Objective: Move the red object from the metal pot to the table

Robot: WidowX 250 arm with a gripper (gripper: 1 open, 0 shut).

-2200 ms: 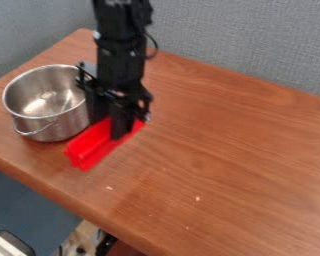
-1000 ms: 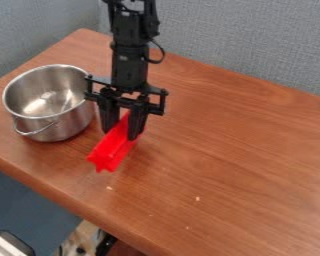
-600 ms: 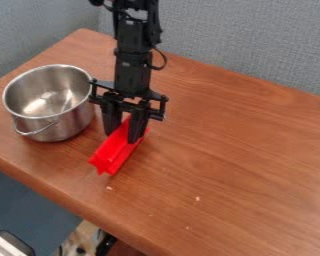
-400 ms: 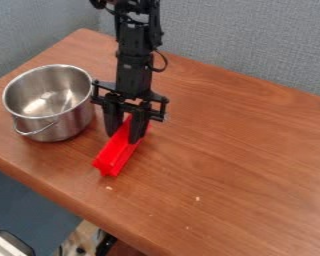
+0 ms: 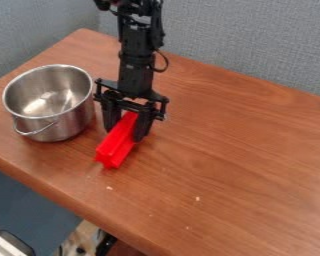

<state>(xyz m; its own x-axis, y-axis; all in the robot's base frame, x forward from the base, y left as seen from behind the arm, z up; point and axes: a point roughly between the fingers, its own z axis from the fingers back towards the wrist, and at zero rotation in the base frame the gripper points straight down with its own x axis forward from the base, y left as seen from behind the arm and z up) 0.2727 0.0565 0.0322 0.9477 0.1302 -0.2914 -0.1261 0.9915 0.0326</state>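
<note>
The red object (image 5: 116, 148), a bright red elongated block, is held slightly above the table (image 5: 236, 150), just right of the metal pot (image 5: 49, 126). The shiny pot looks empty inside. My gripper (image 5: 131, 124) points down over the block's far end. Its fingers straddle that end and are closed on it, holding the block. The block is just off the wood with its near end pointing toward the table's front edge.
A grey wall (image 5: 256, 40) stands behind the table. The table's front edge (image 5: 69, 205) runs diagonally close below the pot and block, with floor beyond. A tiny whitish speck (image 5: 196, 198) lies on the wood to the right.
The gripper sank with the red block until the block lay flat on the table, then rose slightly with its fingers still holding it. The pot has not moved.
</note>
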